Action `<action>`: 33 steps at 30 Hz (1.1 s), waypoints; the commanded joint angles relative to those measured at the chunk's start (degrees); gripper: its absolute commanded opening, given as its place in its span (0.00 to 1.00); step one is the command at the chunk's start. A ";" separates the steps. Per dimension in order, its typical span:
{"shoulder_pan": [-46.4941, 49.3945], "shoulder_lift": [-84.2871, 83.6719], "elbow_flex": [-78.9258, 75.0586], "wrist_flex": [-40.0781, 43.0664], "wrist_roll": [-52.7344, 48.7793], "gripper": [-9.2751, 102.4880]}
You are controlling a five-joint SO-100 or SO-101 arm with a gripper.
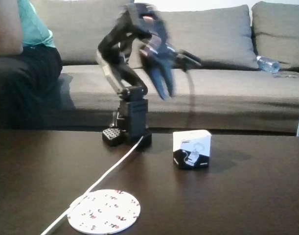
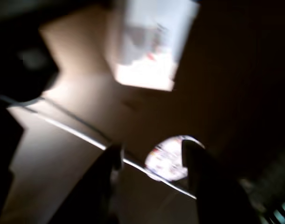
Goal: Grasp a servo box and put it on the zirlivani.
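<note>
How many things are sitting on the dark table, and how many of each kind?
Servo box: 1
Speckled round disc, the zirlivani: 1
White cable: 1
Robot arm base: 1
Total: 4

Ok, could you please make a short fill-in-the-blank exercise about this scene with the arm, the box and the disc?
1. The servo box stands on the dark ____.
2. The gripper hangs in the air with its fingers ____.
3. In the fixed view, the speckled zirlivani lies to the ____ of the box.
4. A white ____ runs from the arm's base past the disc.

Missing words: table; open; left; cable
</note>
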 commanded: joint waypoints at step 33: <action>-2.72 -8.09 -3.69 0.79 2.20 0.48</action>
